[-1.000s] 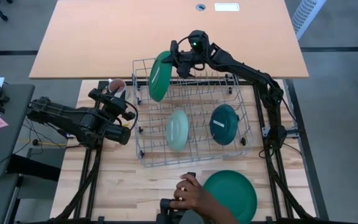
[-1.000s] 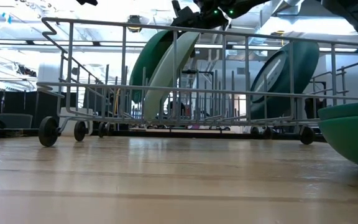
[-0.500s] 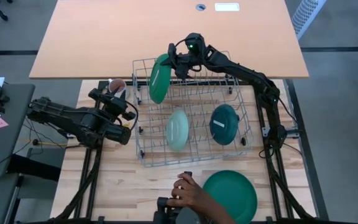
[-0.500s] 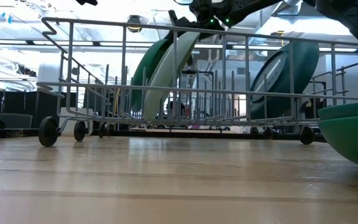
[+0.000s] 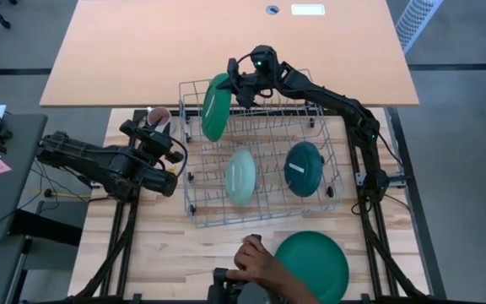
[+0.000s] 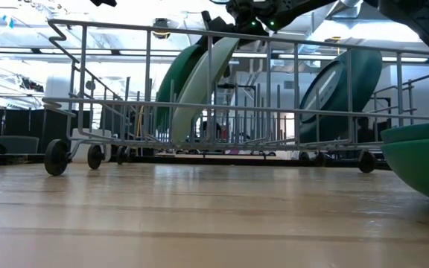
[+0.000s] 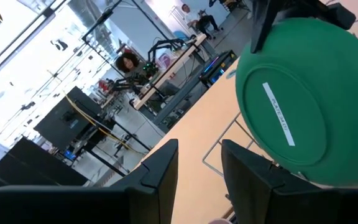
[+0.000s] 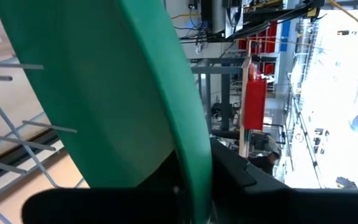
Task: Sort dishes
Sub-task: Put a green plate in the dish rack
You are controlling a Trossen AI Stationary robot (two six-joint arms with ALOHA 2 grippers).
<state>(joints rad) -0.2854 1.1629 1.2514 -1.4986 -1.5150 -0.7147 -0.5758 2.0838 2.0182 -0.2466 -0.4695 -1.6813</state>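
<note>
Left tool (image 5: 157,128) waits over the left side of the bench (image 5: 167,245), its fingers a little apart with nothing seen between the tips. A small pinkish mug (image 5: 159,114) sits just past it.

The right tool (image 5: 236,84) is clamped on the top edge of a big dark green plate (image 5: 215,105). The plate stands on its edge under this tool, in the far left corner of the wire rack (image 5: 260,221).

Nearer the front than this tool, a pale mint plate (image 5: 241,176) and a dark teal plate (image 5: 304,169) lean in the rack.

Well in front, a person's hand (image 5: 256,262) rests beside another big green plate (image 5: 312,263) on the bench.
</note>
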